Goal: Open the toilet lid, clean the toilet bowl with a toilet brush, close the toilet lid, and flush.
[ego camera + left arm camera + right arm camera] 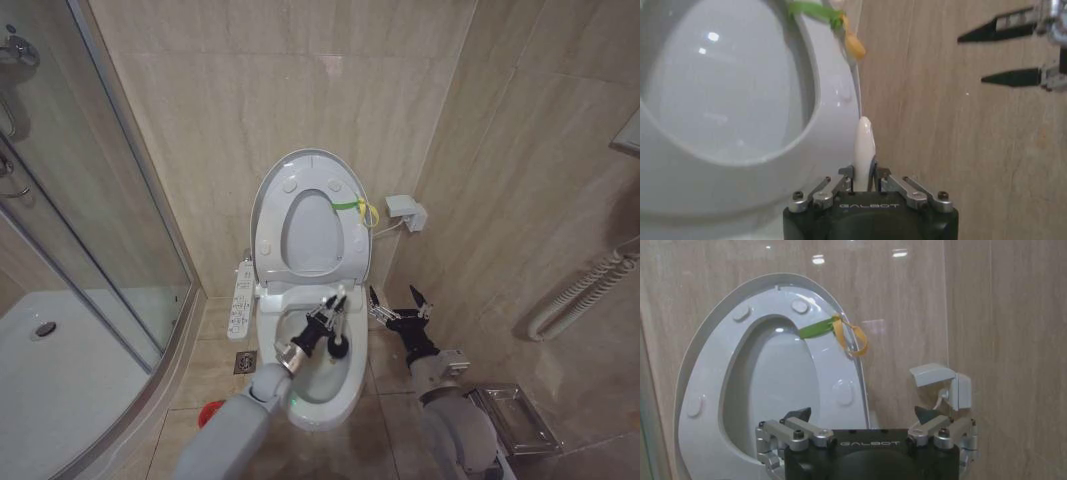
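Observation:
The toilet lid (312, 235) stands raised against the back wall with the white seat ring (346, 250) folded up in front of it and a yellow-green band (352, 205) tied at its edge. Below lies the open toilet bowl (345, 388), with the control panel (243, 300) on its side. My left gripper (333, 308) hangs over the bowl, shut on the thin white handle of the toilet brush (863, 142); the brush head is hidden. My right gripper (398, 297) hovers open beside the bowl, nothing in it; its open fingers (800, 414) face the raised lid (773, 365).
A glass shower enclosure (90, 230) and its white tray (70, 380) stand on the left. A red holder cup (210, 410) and a floor drain (245, 362) lie beside the toilet. A wall box (405, 210), white pipes (580, 290) and a metal tray (515, 415) stand on the right.

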You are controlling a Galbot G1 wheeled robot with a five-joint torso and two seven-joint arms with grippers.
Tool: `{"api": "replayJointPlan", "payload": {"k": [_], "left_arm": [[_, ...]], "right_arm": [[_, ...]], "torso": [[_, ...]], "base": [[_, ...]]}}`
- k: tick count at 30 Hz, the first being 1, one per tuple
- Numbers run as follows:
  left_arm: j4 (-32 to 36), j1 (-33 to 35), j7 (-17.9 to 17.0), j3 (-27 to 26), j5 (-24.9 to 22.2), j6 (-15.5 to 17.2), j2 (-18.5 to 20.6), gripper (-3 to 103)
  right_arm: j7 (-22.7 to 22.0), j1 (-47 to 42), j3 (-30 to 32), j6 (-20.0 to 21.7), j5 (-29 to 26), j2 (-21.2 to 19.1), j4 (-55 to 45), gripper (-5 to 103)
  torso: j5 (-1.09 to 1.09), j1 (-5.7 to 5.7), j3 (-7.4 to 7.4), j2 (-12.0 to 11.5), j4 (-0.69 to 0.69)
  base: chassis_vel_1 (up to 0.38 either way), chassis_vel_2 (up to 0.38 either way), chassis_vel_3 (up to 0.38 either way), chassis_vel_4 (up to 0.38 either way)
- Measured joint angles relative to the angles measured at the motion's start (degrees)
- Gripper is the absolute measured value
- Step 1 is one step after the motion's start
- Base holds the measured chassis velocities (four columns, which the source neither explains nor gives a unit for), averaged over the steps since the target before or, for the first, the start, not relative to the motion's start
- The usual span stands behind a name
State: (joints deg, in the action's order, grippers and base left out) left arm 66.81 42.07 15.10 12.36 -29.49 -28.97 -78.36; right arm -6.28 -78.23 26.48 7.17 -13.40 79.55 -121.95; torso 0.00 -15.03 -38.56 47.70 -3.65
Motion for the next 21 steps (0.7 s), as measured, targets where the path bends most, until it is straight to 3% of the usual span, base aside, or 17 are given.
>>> {"api": "replayJointPlan", "payload": {"k": [7,14,18,21], "left_arm": [[-5.2,-0.3,0.5,1.1,-2.1,-0.2,0.8,20],[-10.8,-2.9,2.5,-2.2,-3.0,-1.1,3.5,19],[-10.5,-3.5,2.8,-3.3,-3.0,-1.3,4.3,19],[-6.2,-3.5,2.7,-3.9,-1.8,-2.3,4.1,19]], "right_arm": [[0.0,0.0,0.0,0.0,0.0,0.0,0.0,100],[0.0,0.0,0.0,0.0,0.0,0.0,0.0,100],[0.0,0.0,0.0,0.0,0.0,0.0,0.0,100],[0.0,0.0,0.0,0.0,0.0,0.0,0.0,100]], "torso": [[-0.01,0.00,0.01,0.0,0.00],[-0.01,0.00,0.00,0.0,0.01],[-0.01,-0.01,-0.01,0.0,0.02],[-0.01,0.00,-0.01,0.0,0.00]], "base": [[0.000,0.000,0.000,0.000],[0.000,0.000,0.000,0.000],[0.000,0.000,0.000,0.000],[0.000,0.000,0.000,0.000]]}}
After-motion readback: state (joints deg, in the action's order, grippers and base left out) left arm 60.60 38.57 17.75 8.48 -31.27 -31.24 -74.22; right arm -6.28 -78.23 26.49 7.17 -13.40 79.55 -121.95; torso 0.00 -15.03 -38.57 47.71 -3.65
